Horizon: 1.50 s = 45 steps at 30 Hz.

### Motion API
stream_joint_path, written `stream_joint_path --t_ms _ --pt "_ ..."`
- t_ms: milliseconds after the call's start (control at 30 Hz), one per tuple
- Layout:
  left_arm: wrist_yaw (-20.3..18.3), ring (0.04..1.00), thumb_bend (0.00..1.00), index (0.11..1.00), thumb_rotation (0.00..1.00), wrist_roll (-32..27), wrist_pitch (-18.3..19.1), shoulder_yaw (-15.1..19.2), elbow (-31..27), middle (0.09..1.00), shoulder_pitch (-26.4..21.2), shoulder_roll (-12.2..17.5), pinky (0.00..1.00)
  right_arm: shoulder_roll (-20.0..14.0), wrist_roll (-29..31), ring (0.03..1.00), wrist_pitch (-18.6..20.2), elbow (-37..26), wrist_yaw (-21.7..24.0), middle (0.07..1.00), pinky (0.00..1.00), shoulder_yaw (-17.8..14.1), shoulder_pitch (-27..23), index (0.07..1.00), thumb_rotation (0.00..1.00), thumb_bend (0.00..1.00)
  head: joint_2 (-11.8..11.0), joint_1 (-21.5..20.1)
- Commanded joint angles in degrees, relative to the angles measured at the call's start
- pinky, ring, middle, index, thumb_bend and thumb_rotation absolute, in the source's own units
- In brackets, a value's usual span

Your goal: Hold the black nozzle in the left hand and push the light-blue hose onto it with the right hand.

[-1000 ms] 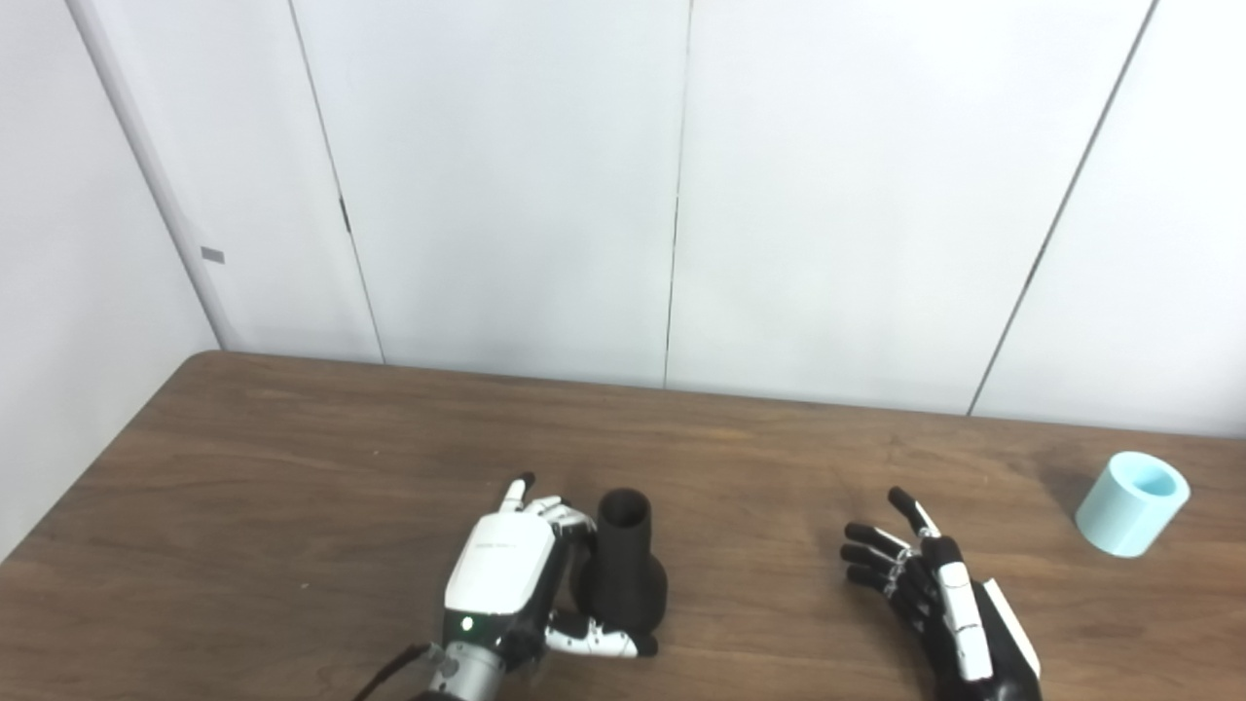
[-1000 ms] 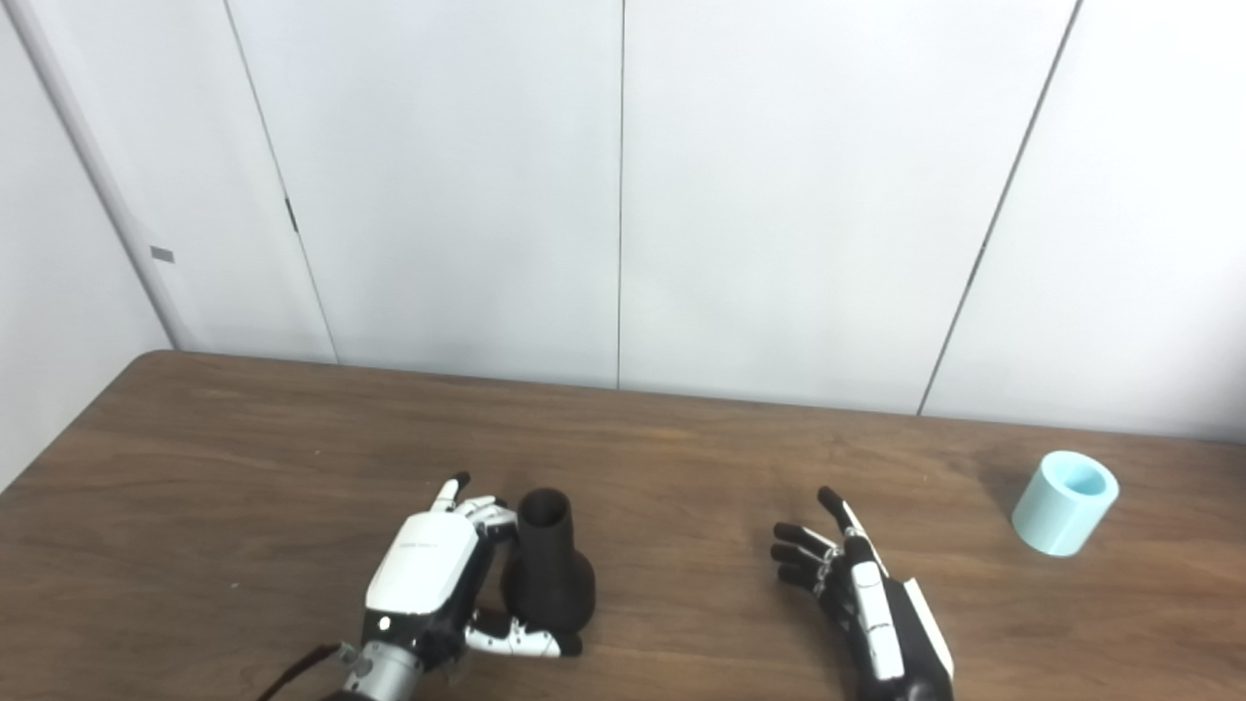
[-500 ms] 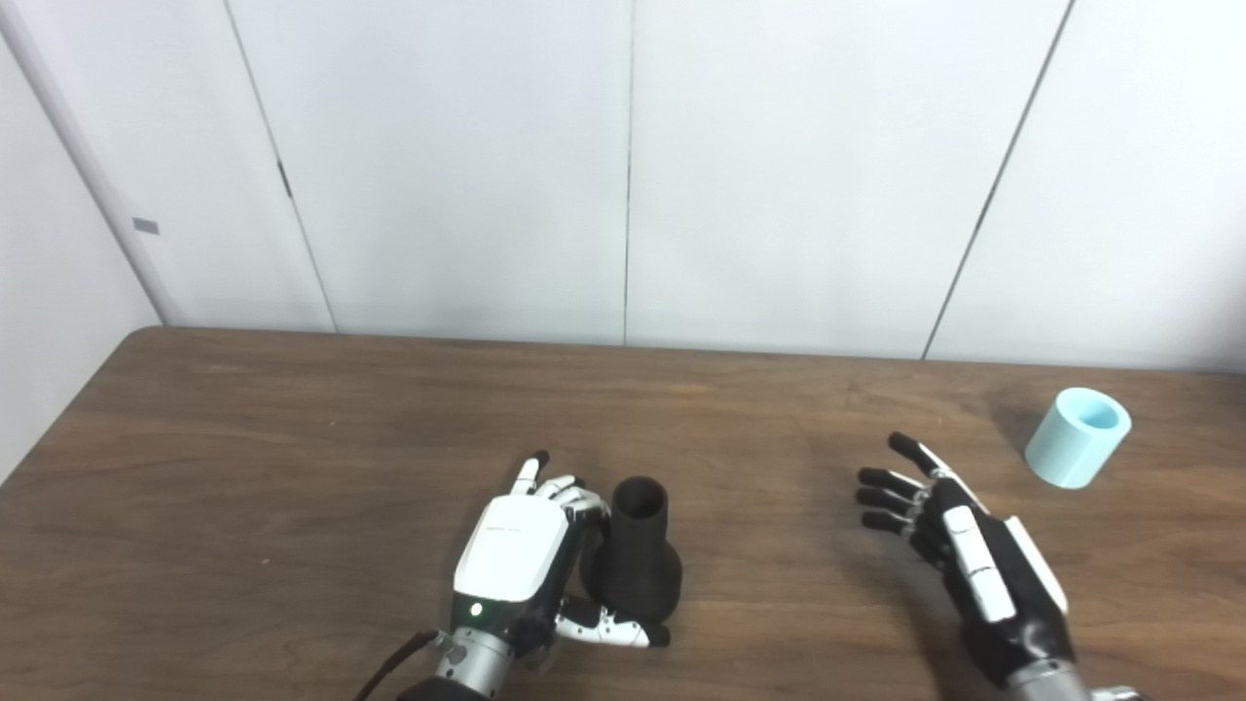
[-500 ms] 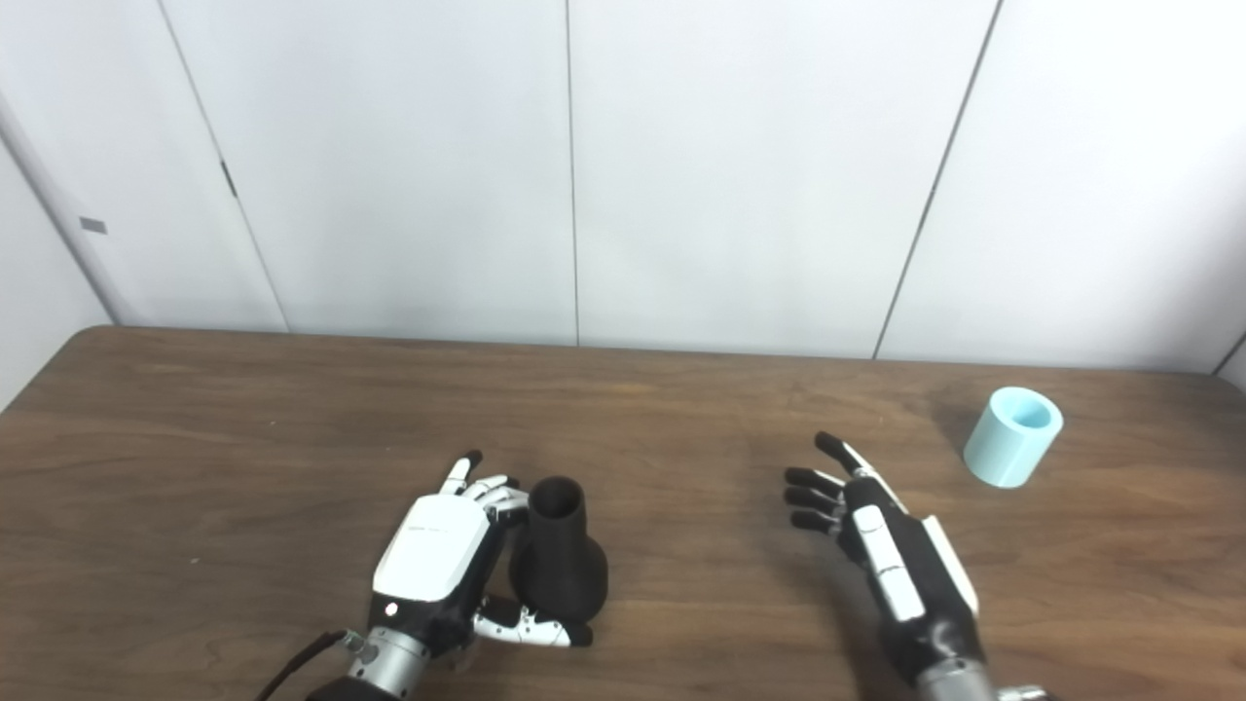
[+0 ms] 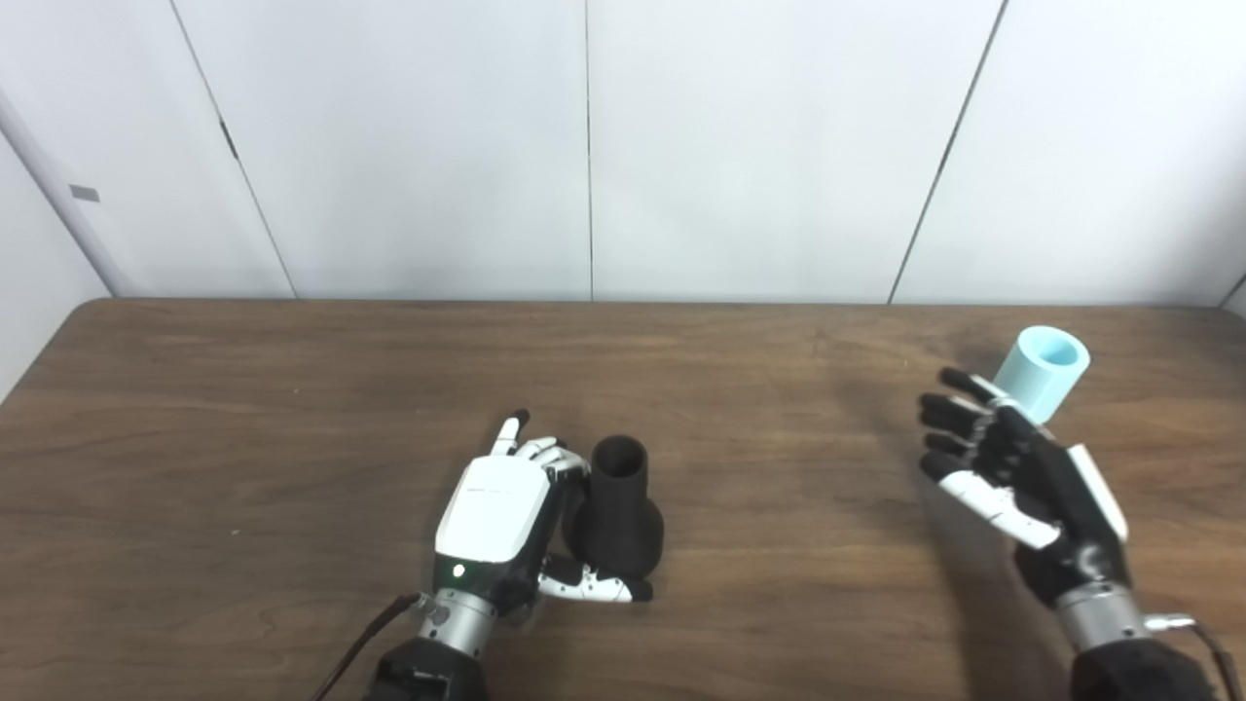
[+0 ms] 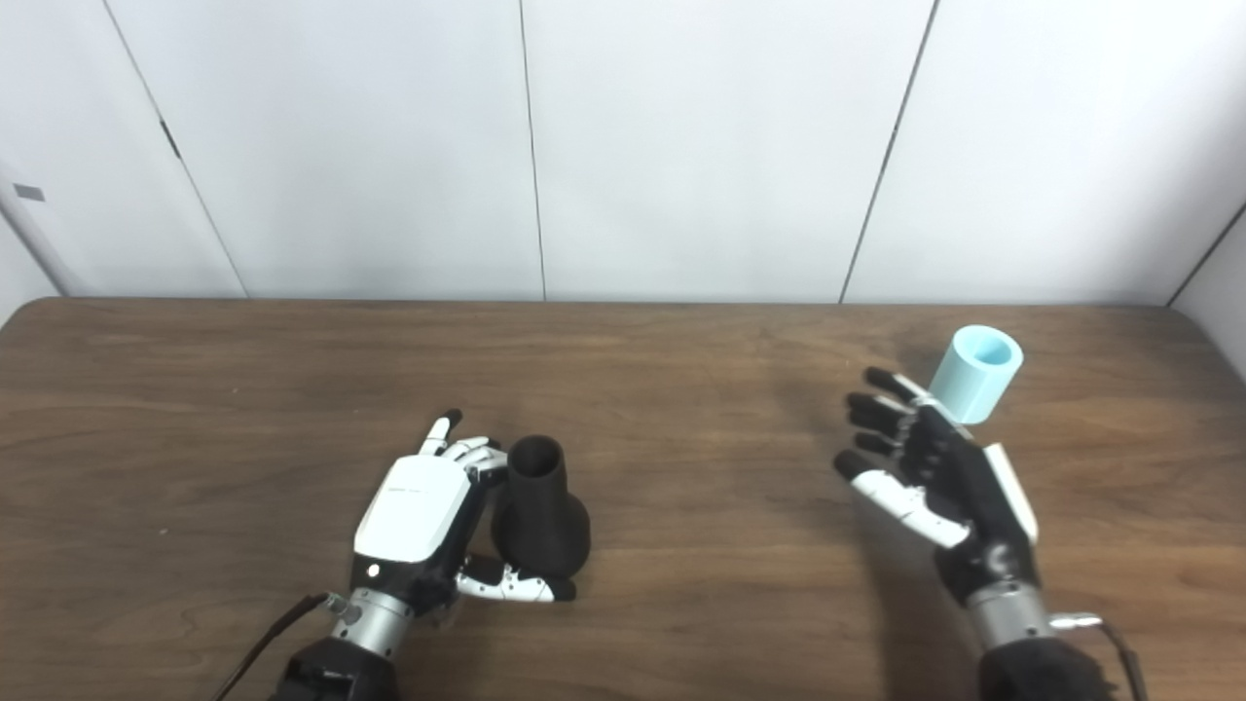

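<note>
The black nozzle [image 5: 618, 506] stands upright on the brown table [image 5: 292, 409], wide base down and open mouth up. My left hand [image 5: 496, 511] is against its left side. The fingers curl behind the neck, the thumb lies across the front of the base, and one finger sticks out straight. The light-blue hose piece [image 5: 1044, 370], a short tube, stands tilted at the far right. My right hand [image 5: 1012, 467] hovers open just in front and left of it, fingers spread, with the fingertips close to the hose but apart from it.
White wall panels rise behind the table's far edge [image 5: 623, 302]. The table's right corner [image 6: 1183, 316] lies just beyond the hose. Bare wood stretches between the nozzle and the right hand.
The camera has shifted. My right hand has travelled forward and right, from mid-table to just beside the hose. My left hand and the nozzle have stayed together.
</note>
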Motion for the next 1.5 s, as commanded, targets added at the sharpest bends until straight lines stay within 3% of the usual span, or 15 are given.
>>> stream_joint_path --t_ms 0,233,400,467,567,700,800,867,1000,1100,1267,1467 --pt "-1.3 0.807 0.52 0.483 0.05 0.8 -0.8 -0.6 1.4 0.699 0.4 0.3 1.00 -1.1 -1.7 0.737 -1.1 -3.8 -1.6 0.731 0.65 -0.7 -2.0 0.764 0.23 0.62 0.0 -0.5" --pt "-1.8 0.800 0.52 0.483 0.05 0.7 -1.3 0.1 1.0 0.696 0.7 0.8 1.00 -4.2 -8.7 0.703 -4.5 -5.9 -4.5 0.731 0.61 -2.4 -4.2 0.747 0.16 0.62 -1.1 -4.1" --pt "-2.0 0.799 0.52 0.483 0.05 0.4 -1.9 0.4 1.0 0.695 0.9 1.0 1.00 -7.4 -16.1 0.692 -7.4 -5.9 -6.9 0.730 0.61 -3.6 -6.0 0.735 0.24 0.68 -1.5 -5.5" --pt "-2.1 0.800 0.52 0.483 0.05 0.4 -2.2 0.4 1.0 0.696 0.9 1.1 1.00 -8.8 -19.1 0.688 -9.4 -5.5 -8.2 0.725 0.61 -3.8 -6.5 0.728 0.21 0.69 -1.5 -5.5" --pt "-1.1 0.791 0.52 0.483 0.05 0.3 -2.9 0.6 1.4 0.692 1.0 1.3 1.00 -11.3 -28.9 0.678 -11.7 -5.2 -12.0 0.709 0.59 -4.0 -7.5 0.712 0.20 0.72 -1.7 -6.7" --pt "-0.5 0.785 0.52 0.483 0.05 -0.1 -3.9 1.2 1.8 0.688 1.2 1.4 1.00 -14.1 -38.0 0.690 -10.3 -6.1 -13.4 0.714 0.59 -4.0 -9.3 0.706 0.13 0.76 -1.7 -8.5" --pt "-0.7 0.783 0.52 0.482 0.05 -0.4 -4.2 1.6 1.8 0.686 1.3 1.8 1.00 -17.4 -41.9 0.725 -7.4 -6.0 -10.5 0.719 0.67 -3.5 -11.1 0.713 0.04 0.82 -1.7 -9.6" --pt "-1.0 0.786 0.52 0.483 0.05 -0.5 -4.3 1.8 1.5 0.687 1.3 2.1 1.00 -20.0 -45.5 0.778 -3.1 -6.0 -6.1 0.764 0.73 -2.4 -12.2 0.760 0.09 0.86 -1.6 -10.4" --pt "-1.9 0.788 0.52 0.483 0.05 -1.0 -4.7 2.2 1.0 0.689 1.4 2.6 1.00 -25.6 -49.3 0.844 7.4 -5.8 7.7 0.840 0.75 1.9 -16.4 0.800 0.16 0.93 -1.6 -12.5" --pt "-2.5 0.785 0.52 0.483 0.05 -1.0 -4.9 2.5 0.5 0.688 1.5 2.7 1.00 -26.8 -50.5 0.854 12.1 -4.4 12.4 0.838 0.74 4.4 -18.8 0.801 0.14 0.97 -1.8 -14.0" --pt "-3.6 0.777 0.52 0.483 0.05 -1.4 -5.0 3.0 -0.4 0.685 1.9 2.6 1.00 -28.0 -48.0 0.813 12.4 1.7 14.5 0.817 0.68 6.8 -22.3 0.783 0.05 0.97 -1.7 -15.2" --pt "-3.8 0.776 0.52 0.483 0.05 -1.4 -5.0 3.2 -0.2 0.682 1.8 2.0 1.00 -28.5 -46.2 0.759 11.1 9.9 13.6 0.787 0.61 9.0 -25.6 0.782 0.05 0.98 -2.1 -15.8"
